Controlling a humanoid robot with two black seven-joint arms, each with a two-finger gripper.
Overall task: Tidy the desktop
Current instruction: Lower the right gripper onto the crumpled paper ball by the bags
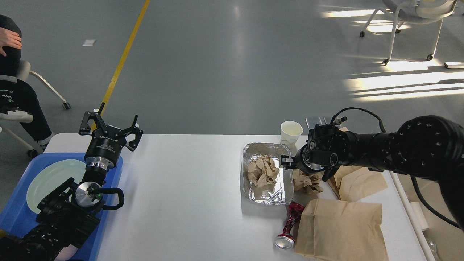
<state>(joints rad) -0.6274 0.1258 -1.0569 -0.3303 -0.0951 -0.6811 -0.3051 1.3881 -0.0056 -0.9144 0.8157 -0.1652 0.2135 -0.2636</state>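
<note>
A desktop holds a tray at its left edge with a plate in it, and the left gripper hangs above the tray's far corner. Right of centre sits a foil container with a crumpled paper ball inside, a paper cup behind it, and a second paper ball just beside its right wall under the right gripper. A crushed can lies in front of the container, touching a paper bag on its right, with a bin off the right edge.

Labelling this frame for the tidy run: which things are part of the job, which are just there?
Job:
desktop
foil tray holding a paper wad
second paper wad
crushed can
paper cup
brown bags
blue tray, plate
white bin
right gripper
left gripper

Not job:
chairs
seated person
</note>
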